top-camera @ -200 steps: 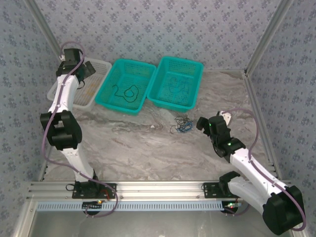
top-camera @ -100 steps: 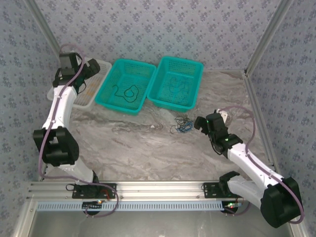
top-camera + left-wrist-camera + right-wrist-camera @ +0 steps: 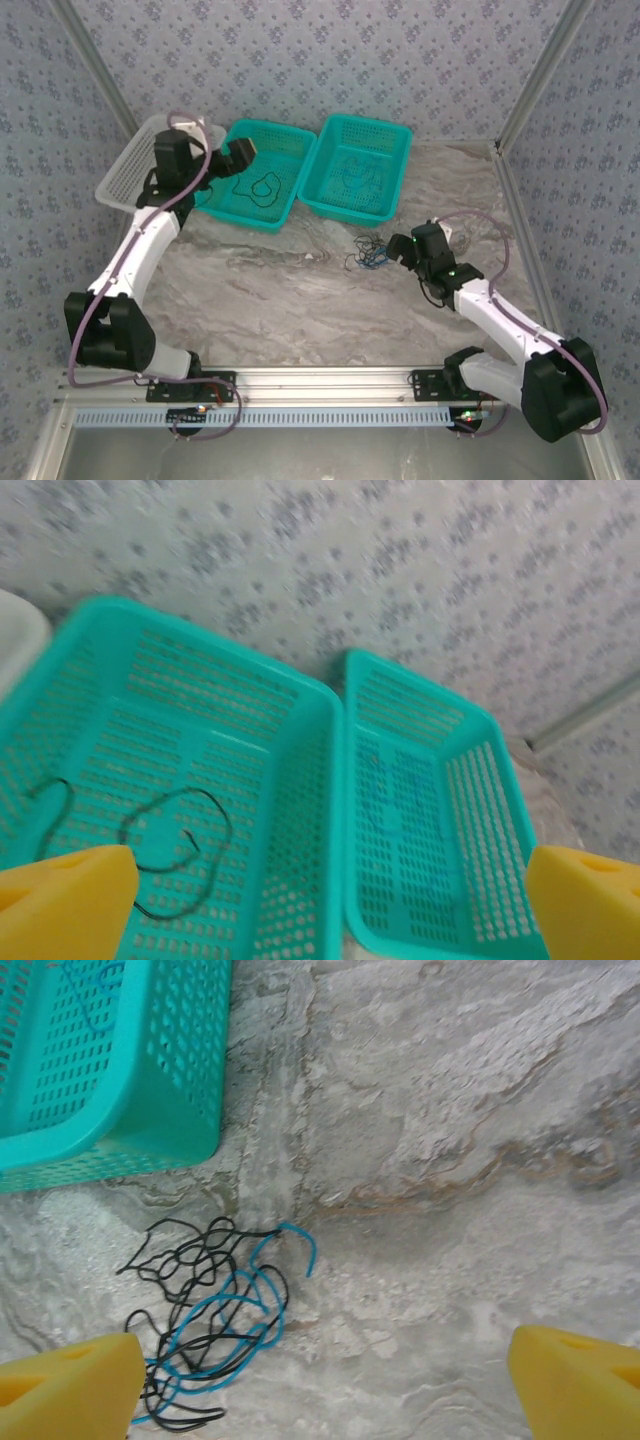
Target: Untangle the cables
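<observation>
While the cables (image 3: 368, 252) are lying as a small knot on the worktop (image 3: 260, 290), just off the 6 o'clock side of the right teal basket (image 3: 392, 135), I am treating this as the approach to the next pick. The right jaws are hovering close at the knot's 3 o'clock. Through the right wrist camera the black and blue strands (image 3: 205, 1310) are sitting low at about 8 o'clock, off to one side of the gap and not centred in it.

To do this well, I am planning to shift toward 9 o'clock until one free end sits between the pads. The blue tail (image 3: 300, 1245) curling out at the knot's 1 o'clock looks best. Then I would come down on that strand alone and not bite the whole bundle.

The right jaws are spread wide and holding nothing. A few strands are running beside the left pad (image 3: 60, 1380), and I cannot tell whether they are touching it.

The left jaws are also spread wide and empty, hanging over the left teal basket (image 3: 222, 205), where one black cable (image 3: 175, 850) is already lying apart.
</observation>
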